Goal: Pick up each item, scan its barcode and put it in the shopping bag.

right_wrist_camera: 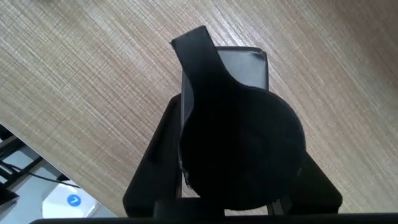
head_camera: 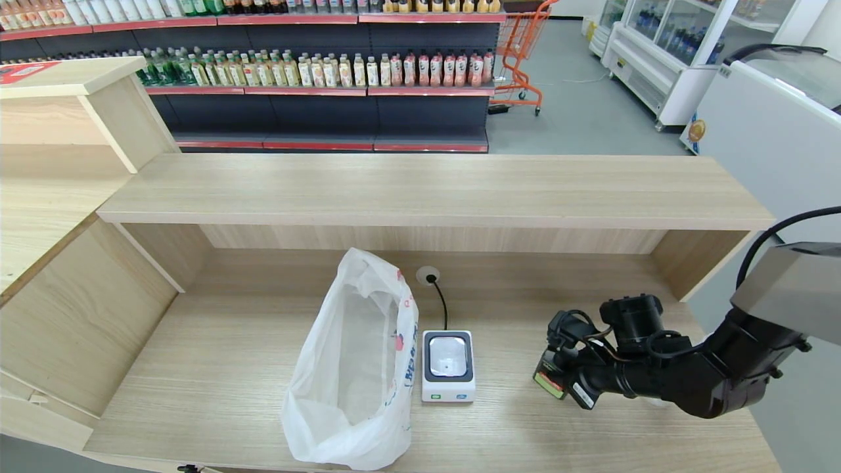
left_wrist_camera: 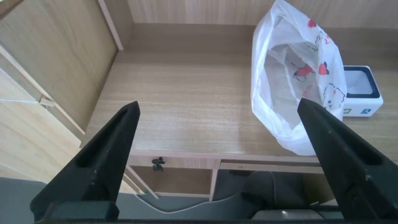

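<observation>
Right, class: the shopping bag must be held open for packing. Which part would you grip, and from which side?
Probably pinch the thin upper rim of the shopping bag on its left side, coming from above and the left. The mouth gapes upward there with open counter beside it, while the scanner crowds its right side.

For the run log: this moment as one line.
right gripper: holds dark item, right of scanner | left gripper: open | shopping bag: left of scanner

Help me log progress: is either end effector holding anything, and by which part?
The right end effector appears to hold a dark item by its sides; the left end effector is open, empty.
</observation>
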